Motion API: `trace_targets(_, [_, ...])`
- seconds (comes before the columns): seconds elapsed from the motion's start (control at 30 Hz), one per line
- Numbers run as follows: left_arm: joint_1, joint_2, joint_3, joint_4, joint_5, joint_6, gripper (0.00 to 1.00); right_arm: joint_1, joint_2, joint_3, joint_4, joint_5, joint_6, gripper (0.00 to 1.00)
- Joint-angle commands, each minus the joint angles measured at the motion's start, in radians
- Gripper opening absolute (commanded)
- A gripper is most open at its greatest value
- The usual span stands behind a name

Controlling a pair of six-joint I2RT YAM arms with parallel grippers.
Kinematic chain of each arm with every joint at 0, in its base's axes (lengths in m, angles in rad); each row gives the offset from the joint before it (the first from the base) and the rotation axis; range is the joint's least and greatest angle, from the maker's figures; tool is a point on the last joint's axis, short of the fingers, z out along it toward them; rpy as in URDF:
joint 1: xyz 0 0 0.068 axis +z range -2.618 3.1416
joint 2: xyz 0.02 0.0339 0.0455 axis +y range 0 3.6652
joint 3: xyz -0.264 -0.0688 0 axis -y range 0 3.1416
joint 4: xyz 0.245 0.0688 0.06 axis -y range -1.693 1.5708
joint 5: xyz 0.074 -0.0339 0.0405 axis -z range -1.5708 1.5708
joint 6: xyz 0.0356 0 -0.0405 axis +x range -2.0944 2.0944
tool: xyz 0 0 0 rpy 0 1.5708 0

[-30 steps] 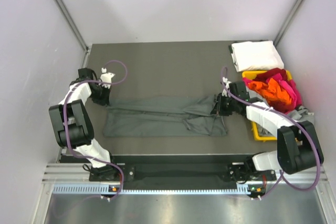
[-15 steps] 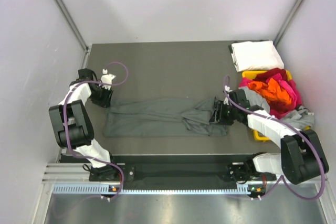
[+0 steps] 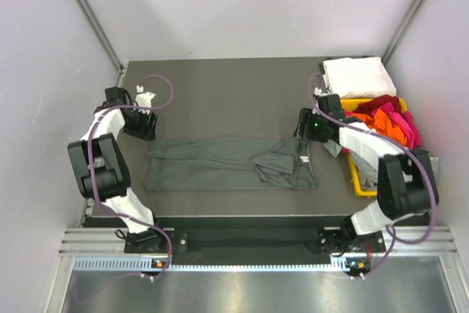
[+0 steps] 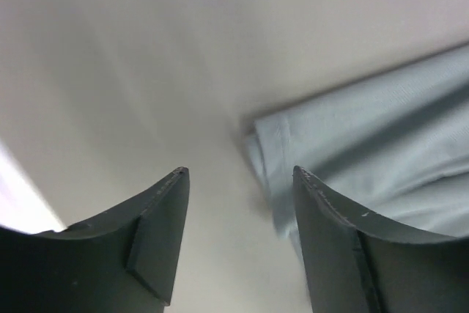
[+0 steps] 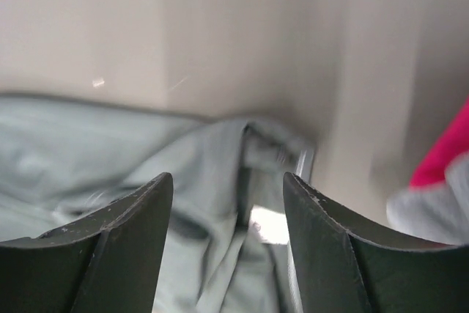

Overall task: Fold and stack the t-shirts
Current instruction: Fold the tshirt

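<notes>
Lying across the near middle of the table (image 3: 220, 93), the dark grey t-shirt (image 3: 212, 165) forms a long band, flat at its left end, rumpled at its right. Both claws hover just off those ends, jaws spread, holding nothing: the left gripper (image 4: 238, 181) beside the left corner, the right gripper (image 5: 227, 185) by the bunch. Smoothing that bunch before pinching both ends level should give a square fold. A folded white t-shirt (image 3: 355, 77) sits far right, behind the yellow bin (image 3: 357, 185).

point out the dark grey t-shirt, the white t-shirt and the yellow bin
dark grey t-shirt (image 3: 212, 165), top external view, on the middle of the spread cloth
white t-shirt (image 3: 359, 76), top external view, on the centre of the folded shirt
yellow bin (image 3: 359, 183), top external view, on its near left rim
</notes>
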Motion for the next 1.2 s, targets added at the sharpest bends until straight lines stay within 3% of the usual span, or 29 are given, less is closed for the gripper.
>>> trace_targets(0.0, [-0.023,0.078,0.026,0.032,0.024,-0.036,0.65,-0.016,0.112,0.054,0.043,-0.021,-0.036,0.61])
trace_targets(0.17, [-0.05,0.112,-0.015,0.032,0.07,-0.019,0.67,-0.03,0.198,0.041,0.086,-0.052,-0.028,0.57])
trace_targets(0.27, [-0.052,0.113,-0.061,0.041,0.087,-0.013,0.65,-0.036,0.232,0.018,0.121,-0.082,-0.022,0.4])
trace_targets(0.3, [-0.052,0.113,-0.073,0.049,0.079,-0.013,0.61,-0.036,0.242,0.016,0.126,-0.087,-0.023,0.29])
trace_targets(0.33, [-0.05,0.11,-0.089,0.044,0.067,-0.008,0.4,-0.041,0.259,0.019,0.129,-0.102,-0.025,0.24])
trace_targets(0.47, [-0.034,0.089,-0.136,0.016,0.013,0.015,0.0,-0.052,0.308,0.057,0.141,-0.119,-0.039,0.03])
trace_targets(0.6, [-0.008,0.051,-0.182,0.006,-0.015,0.029,0.0,-0.058,0.405,0.191,0.134,-0.147,-0.053,0.0])
trace_targets(0.83, [0.005,-0.109,-0.317,-0.106,0.063,0.116,0.0,-0.018,0.709,0.689,0.081,-0.188,-0.025,0.01])
trace_targets(0.87, [-0.001,-0.132,-0.325,-0.158,0.074,0.133,0.0,-0.016,0.739,0.735,0.069,-0.184,-0.02,0.04])
trace_targets(0.93, [-0.01,-0.155,-0.343,-0.203,0.085,0.177,0.1,-0.018,0.819,0.854,0.057,-0.175,0.001,0.16])
trace_targets(0.97, [-0.014,-0.161,-0.351,-0.241,0.085,0.187,0.16,-0.016,0.842,0.889,0.033,-0.171,0.004,0.28])
trace_targets(1.0, [-0.014,-0.17,-0.359,-0.252,0.082,0.2,0.28,-0.02,0.871,0.948,0.017,-0.167,0.007,0.35])
trace_targets(1.17, [-0.009,-0.247,-0.338,-0.287,0.012,0.188,0.52,-0.02,0.792,0.946,-0.034,-0.106,-0.026,0.57])
